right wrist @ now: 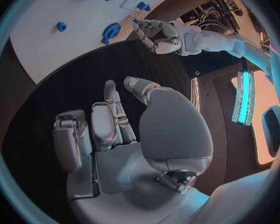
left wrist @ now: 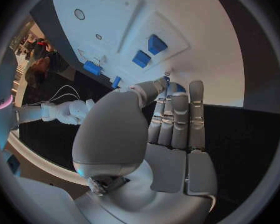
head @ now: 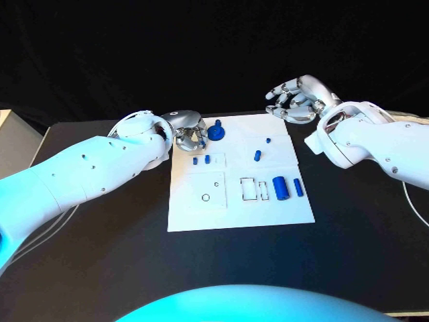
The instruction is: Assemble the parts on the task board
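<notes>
Several small blue parts point(head: 281, 188) lay scattered on the white board point(head: 273, 215), looking light, stiff and slippery; best pinched across their sides. Left hand point(head: 188, 132) hovered curled at the board's far edge, holding a small blue part at its fingertips; right hand point(head: 295, 98) hung curled, empty.

I see the white task board point(head: 236, 213) lying flat mid-table. On it lie blue parts: a round knobbed piece point(head: 216, 131) at its far edge, two small pegs point(head: 202, 160), two slim pins point(head: 262, 148), and two cylinders point(head: 287, 188) side by side.
</notes>
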Controlling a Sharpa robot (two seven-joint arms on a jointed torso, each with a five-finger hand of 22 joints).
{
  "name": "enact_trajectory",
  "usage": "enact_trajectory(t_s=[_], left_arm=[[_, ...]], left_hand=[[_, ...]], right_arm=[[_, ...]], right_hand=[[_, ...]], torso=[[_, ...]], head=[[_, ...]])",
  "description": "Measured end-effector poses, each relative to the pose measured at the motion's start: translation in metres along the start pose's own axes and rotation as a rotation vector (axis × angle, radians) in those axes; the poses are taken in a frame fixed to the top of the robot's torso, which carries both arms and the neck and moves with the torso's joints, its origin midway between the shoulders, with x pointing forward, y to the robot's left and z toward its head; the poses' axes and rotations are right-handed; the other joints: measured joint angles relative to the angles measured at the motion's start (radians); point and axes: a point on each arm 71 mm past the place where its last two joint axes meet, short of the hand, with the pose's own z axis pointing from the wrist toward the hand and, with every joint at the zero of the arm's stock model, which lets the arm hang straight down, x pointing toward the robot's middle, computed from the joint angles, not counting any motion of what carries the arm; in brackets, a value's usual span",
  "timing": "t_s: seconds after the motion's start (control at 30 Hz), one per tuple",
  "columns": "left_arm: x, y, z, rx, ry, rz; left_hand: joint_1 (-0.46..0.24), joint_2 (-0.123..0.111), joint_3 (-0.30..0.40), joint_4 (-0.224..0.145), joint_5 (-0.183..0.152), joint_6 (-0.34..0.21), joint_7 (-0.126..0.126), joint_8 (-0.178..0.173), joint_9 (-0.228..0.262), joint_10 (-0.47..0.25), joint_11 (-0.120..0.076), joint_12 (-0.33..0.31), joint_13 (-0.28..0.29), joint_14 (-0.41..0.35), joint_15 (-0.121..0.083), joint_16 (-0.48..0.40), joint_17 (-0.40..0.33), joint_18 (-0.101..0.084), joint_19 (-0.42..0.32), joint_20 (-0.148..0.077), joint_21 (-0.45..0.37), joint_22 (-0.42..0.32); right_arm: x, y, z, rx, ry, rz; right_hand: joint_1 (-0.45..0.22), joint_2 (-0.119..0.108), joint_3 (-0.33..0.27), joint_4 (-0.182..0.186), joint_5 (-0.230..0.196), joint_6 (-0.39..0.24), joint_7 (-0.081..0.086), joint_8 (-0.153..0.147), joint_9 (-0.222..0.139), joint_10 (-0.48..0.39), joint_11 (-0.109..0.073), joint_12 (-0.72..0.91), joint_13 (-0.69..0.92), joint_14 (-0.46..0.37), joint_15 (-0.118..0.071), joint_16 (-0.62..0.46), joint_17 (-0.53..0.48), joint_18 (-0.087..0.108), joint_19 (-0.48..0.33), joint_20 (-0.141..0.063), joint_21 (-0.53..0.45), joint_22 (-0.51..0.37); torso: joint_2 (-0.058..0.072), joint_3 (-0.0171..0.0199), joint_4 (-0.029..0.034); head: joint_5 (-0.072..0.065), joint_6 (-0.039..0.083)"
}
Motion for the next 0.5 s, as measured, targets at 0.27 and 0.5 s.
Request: enact_trajectory(t_s=[0.27, 0.5], left_arm=[[0.0023, 0.0049, 0.0008, -0.016, 0.008, 0.0], [0.0031, 0.0064, 0.0009, -0.02, 0.017, 0.001]], left_hand=[[0.0, 0.0, 0.0, 0.0, 0.0, 0.004, 0.004, 0.0, 0.0, 0.004, 0.004, 0.0, 0.0, 0.0, 0.0, 0.0, 0.001, 0.0, 0.0, 0.0, 0.0, 0.0], [0.0, 0.0, 0.0, 0.0, 0.0, 0.004, 0.004, 0.0, 0.0, 0.004, 0.004, 0.0, 0.0, 0.0, 0.0, 0.0, -0.002, 0.0, 0.0, 0.0, 0.0, 0.001]], right_arm=[[0.0001, 0.0001, 0.0, 0.0, 0.0, 0.0], [-0.0001, -0.0001, 0.0, 0.0, 0.0, 0.0]], right_hand=[[0.0, 0.0, 0.0, 0.0, 0.0, 0.0, 0.0, 0.0, 0.0, 0.0, 0.0, 0.0, 0.0, 0.0, 0.0, 0.0, 0.0, 0.0, 0.0, 0.0, 0.0, 0.0], [0.0, 0.0, 0.0, 0.0, 0.0, 0.0, 0.0, 0.0, 0.0, 0.0, 0.0, 0.0, 0.0, 0.0, 0.0, 0.0, 0.0, 0.0, 0.0, 0.0, 0.0, 0.0]], torso=[[0.001, 0.0014, -0.0001], [0.0, 0.0012, 0.0009]], head=[[-0.002, -0.003], [-0.002, -0.006]])
